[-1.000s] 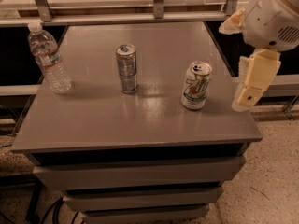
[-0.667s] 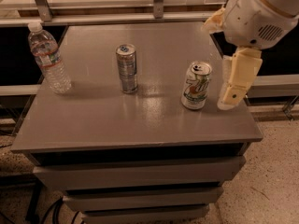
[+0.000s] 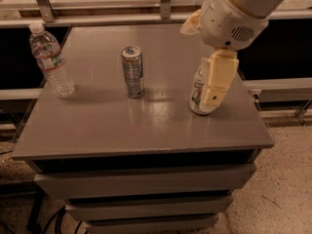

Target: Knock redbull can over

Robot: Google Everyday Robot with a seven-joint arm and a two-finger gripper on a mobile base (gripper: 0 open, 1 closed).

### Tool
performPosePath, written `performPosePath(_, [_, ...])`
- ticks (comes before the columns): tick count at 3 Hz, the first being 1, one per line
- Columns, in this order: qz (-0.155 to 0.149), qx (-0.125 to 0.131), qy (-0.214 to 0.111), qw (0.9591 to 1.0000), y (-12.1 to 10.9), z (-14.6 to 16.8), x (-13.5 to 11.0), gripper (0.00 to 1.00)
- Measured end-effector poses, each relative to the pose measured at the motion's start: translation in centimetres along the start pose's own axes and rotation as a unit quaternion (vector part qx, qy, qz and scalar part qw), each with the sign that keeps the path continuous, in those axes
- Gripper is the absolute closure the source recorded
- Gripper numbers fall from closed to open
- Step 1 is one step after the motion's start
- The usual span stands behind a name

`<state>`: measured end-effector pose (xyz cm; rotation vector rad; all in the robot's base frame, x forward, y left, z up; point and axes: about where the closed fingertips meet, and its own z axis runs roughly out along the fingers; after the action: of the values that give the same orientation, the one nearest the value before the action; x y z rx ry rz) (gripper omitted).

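The redbull can (image 3: 132, 71) is a slim silver-grey can with a bluish mark on its top. It stands upright near the middle of the grey table (image 3: 146, 126). My gripper (image 3: 216, 84) hangs from the white arm at the upper right. Its cream-coloured finger is in front of the white-and-green 7UP can (image 3: 196, 95), well to the right of the redbull can and apart from it. Nothing shows in the gripper.
A clear plastic water bottle (image 3: 50, 61) stands upright at the table's left side. The table's right edge is close to the 7UP can. Drawers sit below the tabletop. A railing runs along the back.
My arm and gripper have moved left from beyond the table's right edge to in front of the 7UP can. The redbull can, the 7UP can and the bottle have not moved.
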<state>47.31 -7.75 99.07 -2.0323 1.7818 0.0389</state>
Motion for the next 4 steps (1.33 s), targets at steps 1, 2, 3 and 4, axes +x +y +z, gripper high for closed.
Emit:
performPosePath(1, [-0.007, -0.001, 0.002, 1.0000, -0.7, 1.5, -1.5, 0.00])
performPosePath(2, [-0.016, -0.005, 0.001, 0.9998, -1.2, 3.1, -3.0, 0.00])
performPosePath(3, [-0.023, -0.008, -0.003, 0.9997, -1.6, 4.5, -4.3, 0.00])
performPosePath(4, [-0.029, -0.013, -0.004, 0.9995, -2.0, 6.0, -5.5, 0.00])
